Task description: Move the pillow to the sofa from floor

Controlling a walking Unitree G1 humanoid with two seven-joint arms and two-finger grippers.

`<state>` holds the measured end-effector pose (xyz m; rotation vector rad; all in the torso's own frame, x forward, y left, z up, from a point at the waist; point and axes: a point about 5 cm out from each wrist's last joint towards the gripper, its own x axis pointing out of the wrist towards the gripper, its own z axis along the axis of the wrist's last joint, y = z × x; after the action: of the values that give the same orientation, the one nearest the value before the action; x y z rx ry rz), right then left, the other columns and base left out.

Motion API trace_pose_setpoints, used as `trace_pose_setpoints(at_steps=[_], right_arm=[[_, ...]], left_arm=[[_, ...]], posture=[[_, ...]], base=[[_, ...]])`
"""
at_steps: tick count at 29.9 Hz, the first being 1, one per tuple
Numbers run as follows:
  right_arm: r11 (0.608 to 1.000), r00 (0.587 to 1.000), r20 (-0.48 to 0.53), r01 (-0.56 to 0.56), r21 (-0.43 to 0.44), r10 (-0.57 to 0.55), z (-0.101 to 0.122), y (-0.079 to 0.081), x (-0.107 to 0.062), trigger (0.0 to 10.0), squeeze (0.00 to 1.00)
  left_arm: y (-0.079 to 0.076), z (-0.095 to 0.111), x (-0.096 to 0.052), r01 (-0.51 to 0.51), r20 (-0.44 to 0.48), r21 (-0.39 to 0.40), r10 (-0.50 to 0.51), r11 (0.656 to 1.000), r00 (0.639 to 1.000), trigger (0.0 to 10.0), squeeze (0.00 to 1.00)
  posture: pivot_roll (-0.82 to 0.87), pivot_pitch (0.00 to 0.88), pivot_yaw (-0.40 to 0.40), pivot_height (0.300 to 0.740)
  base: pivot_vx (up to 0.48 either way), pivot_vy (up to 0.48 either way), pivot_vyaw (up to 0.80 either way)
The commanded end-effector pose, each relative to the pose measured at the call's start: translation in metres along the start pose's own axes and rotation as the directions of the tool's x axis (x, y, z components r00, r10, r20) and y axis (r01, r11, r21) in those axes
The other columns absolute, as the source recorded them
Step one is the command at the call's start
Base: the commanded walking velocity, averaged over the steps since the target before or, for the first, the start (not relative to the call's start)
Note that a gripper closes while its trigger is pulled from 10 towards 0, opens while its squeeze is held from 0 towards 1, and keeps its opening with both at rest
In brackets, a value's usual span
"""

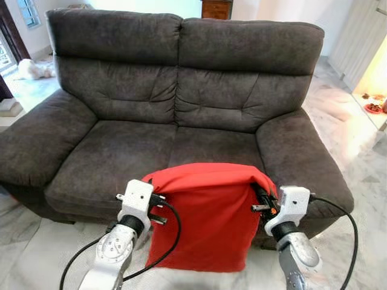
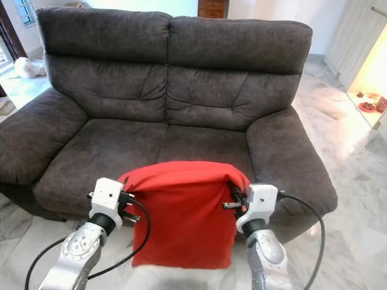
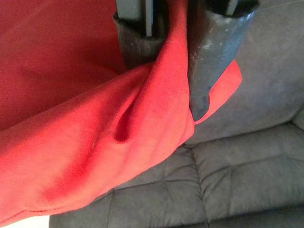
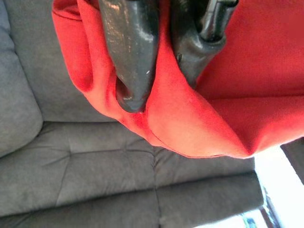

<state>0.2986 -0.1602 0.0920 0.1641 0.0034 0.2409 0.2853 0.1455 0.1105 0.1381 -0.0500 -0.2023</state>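
Nearest the camera, the two silver arms reach forward with the red pillow (image 1: 202,223) strung between them: the left gripper (image 1: 158,208) has its two black fingers (image 3: 209,61) pinched on the pillow's upper left corner, a fold of red cloth squeezed between them, and the right gripper (image 1: 261,202) is clamped the same way on the upper right corner, its fingers (image 4: 130,57) pressed into the bunched fabric. The pillow hangs limp from that top edge like a slack sheet, its lower hem dangling free above the pale marble floor (image 1: 36,254), just in front of the seat's front edge and not resting on anything. Beyond it stands the dark grey sofa (image 1: 181,96), two seat cushions wide, with fat armrests on each side. By my reading the pickup is done and the carry is in hand; the placing is not yet made. The next move seems to call for raising both corners together so the hanging hem clears the front lip of the seat, pushing forward over the cushions, then parting both pincers at once; letting go of one side first would probably let the pillow swing and slide off the edge
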Motion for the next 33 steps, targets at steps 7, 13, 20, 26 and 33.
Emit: trace_pose_setpoints(at_steps=[7,13,20,26,33], right_arm=[[0.999,0.994,0.1,0.05,-0.002,-0.05,0.018,-0.011,-0.002,10.0,0.0],[0.999,0.993,0.106,0.048,-0.002,-0.048,0.02,-0.011,-0.002,10.0,0.0],[0.999,0.993,0.112,0.044,0.003,-0.044,0.021,-0.01,-0.001,10.0,0.0],[0.999,0.993,0.111,0.05,-0.005,-0.05,0.021,-0.01,0.0,10.0,0.0],[0.999,0.993,0.118,0.031,-0.015,-0.029,0.022,-0.005,0.001,10.0,0.0]], left_arm=[[0.004,0.014,0.001,-0.024,0.071,0.01,0.023,1.0,0.997,10.0,0.0],[0.006,0.015,-0.001,-0.034,0.075,-0.002,0.034,0.999,0.997,10.0,0.0],[0.012,0.016,-0.002,-0.064,0.078,-0.02,0.065,0.998,0.995,10.0,0.0],[0.016,0.019,-0.002,-0.073,0.095,-0.009,0.073,0.997,0.993,10.0,0.0],[0.017,0.02,-0.002,-0.071,0.099,-0.004,0.071,0.997,0.993,10.0,0.0]], posture=[[0.09,0.061,0.002,0.74],[0.1,0.072,-0.002,0.74],[0.1,0.078,-0.005,0.74],[0.1,0.079,-0.004,0.74],[0.1,0.079,-0.001,0.74]], base=[[0.0,0.0,0.0],[0.0,0.0,0.0],[0.0,0.0,0.0],[0.045,0.0,0.0],[0.339,0.0,-0.15]])
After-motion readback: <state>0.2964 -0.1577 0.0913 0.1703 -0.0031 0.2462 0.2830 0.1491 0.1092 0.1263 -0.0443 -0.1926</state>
